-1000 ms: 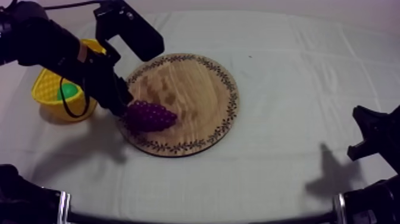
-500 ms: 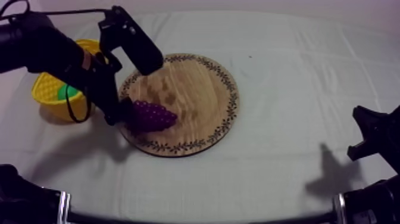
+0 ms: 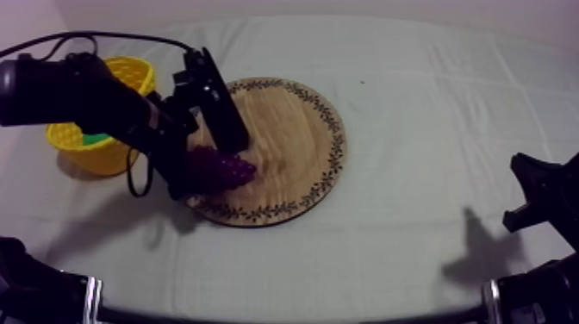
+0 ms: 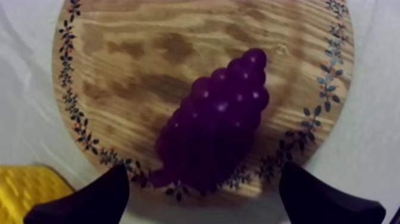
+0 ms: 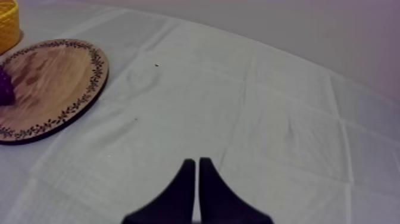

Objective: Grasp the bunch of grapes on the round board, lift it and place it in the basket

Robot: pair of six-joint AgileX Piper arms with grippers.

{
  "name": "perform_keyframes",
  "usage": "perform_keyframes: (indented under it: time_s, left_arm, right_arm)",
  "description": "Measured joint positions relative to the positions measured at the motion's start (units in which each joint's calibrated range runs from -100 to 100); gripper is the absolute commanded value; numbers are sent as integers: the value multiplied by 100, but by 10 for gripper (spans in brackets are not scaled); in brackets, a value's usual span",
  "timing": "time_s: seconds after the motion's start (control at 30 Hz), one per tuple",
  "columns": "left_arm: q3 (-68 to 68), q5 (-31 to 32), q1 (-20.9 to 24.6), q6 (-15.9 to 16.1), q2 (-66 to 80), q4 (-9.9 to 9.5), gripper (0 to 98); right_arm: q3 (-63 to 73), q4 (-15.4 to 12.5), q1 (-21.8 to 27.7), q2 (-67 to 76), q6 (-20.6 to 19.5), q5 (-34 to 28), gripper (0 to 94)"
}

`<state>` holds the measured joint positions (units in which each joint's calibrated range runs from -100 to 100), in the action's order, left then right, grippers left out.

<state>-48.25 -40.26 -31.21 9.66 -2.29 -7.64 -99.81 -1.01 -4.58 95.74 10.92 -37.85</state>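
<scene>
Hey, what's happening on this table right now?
The left gripper is down at the edge of the board, open, with a finger at either side of the wide end of the grapes. The grapes lie on the board, not yet lifted. The basket stands close by the board. The right gripper is shut and idle over the cloth.

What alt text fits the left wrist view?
The left gripper is open, flanking the near end of the purple bunch of grapes, which lies on the wooden board by its patterned rim. The yellow basket sits beside the board.
</scene>
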Motion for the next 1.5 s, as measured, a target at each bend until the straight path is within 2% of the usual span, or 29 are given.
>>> perform_keyframes:
  time_s: [0.17,0.37,0.47,0.63,0.87,1.1,1.5]
  left_arm:
    - [283,119,0,-37,-572,-25,957]
    - [647,13,23,-119,-1204,-145,928]
    - [863,-112,44,-107,-1427,-163,855]
    - [1142,-359,66,-82,-1626,-170,638]
    - [1284,-550,65,-129,-1628,-175,490]
    - [1014,-718,107,-280,-1087,-222,435]
    - [290,-2149,496,-294,877,-121,431]
  right_arm:
    - [0,0,0,0,0,0,4]
    - [0,0,0,0,0,0,4]
    - [0,0,0,0,3,0,4]
    - [0,0,0,0,3,0,4]
    - [0,0,0,0,6,0,4]
    - [0,0,0,0,6,0,4]
    - [0,0,0,0,6,0,4]
